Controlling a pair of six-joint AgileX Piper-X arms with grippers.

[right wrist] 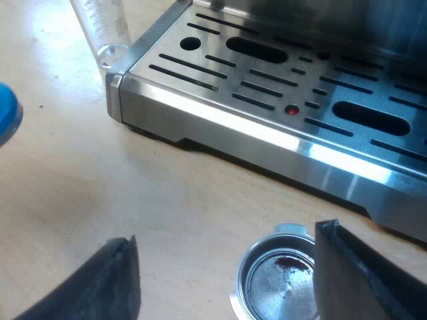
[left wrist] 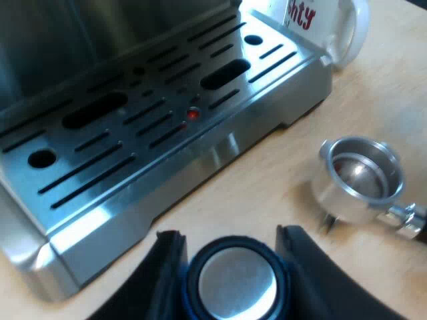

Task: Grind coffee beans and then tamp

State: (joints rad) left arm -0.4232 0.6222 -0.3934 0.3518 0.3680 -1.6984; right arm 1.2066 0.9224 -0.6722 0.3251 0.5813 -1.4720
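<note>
Left gripper (left wrist: 230,233) clasped the tamper (left wrist: 233,283), ready for later pressing; right gripper (right wrist: 227,233) hung spread wide over the nearly empty holder (right wrist: 277,283), probably to lift it.

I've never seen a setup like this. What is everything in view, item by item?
espresso machine: one, silver, slotted base with a red dot, on the table
metal holder: one, silver, loose on the table by the machine's front
tamper: one, blue rim, silver top, near the machine's front
mug: one, white with red lettering, at a base corner
measuring glass: one, clear, at a base corner
table: one, light wood
left gripper: one, black, closed on the tamper
right gripper: one, black, open, by the metal holder
</note>
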